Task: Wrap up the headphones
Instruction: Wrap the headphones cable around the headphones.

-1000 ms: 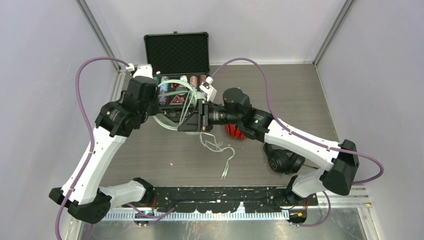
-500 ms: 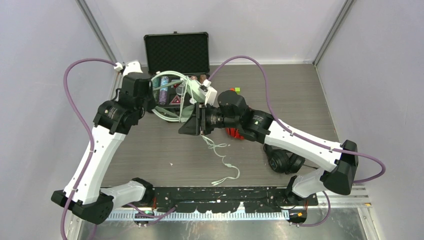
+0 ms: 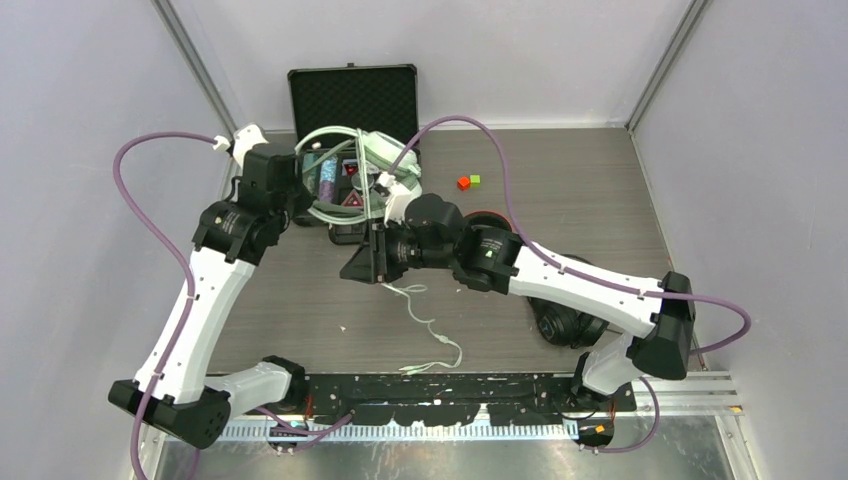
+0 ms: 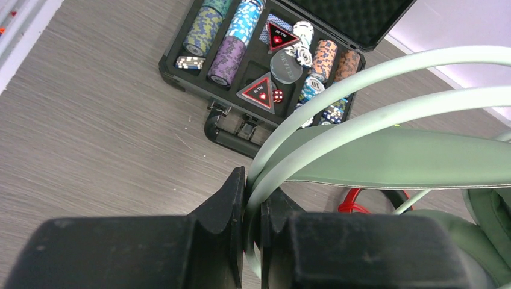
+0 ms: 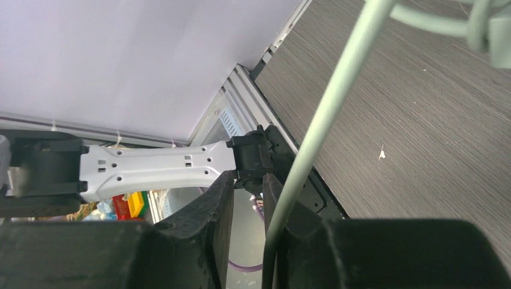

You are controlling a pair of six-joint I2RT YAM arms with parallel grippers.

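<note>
- left gripper (image 4: 250,194) pinches the mint headphones (image 4: 385,158) by the headband, up over the far-left chip case (image 4: 349,18)
- right gripper (image 5: 248,180) straddles the cable (image 5: 337,90), can't tell if it's gripping
- I'd feed slack slowly, loops tight

Black headphones (image 3: 562,322) half hidden under right arm (image 3: 590,285); mint headphones (image 4: 391,159) earcup (image 4: 491,211) cut off.

This is a robotics lab test cell. Plain pale walls (image 3: 80,100) close in a wood-grain surface (image 3: 560,180) at 9, 12 and 3 o'clock, and aluminium frame posts (image 3: 195,60) rise in the far corners. The white-and-black left arm (image 3: 200,300) and right arm (image 3: 590,285) are bolted to a black rail (image 3: 450,385) at 6 o'clock. Both trail purple cables (image 3: 150,190). A ridged metal strip (image 3: 400,428) runs just below the rail.
</note>
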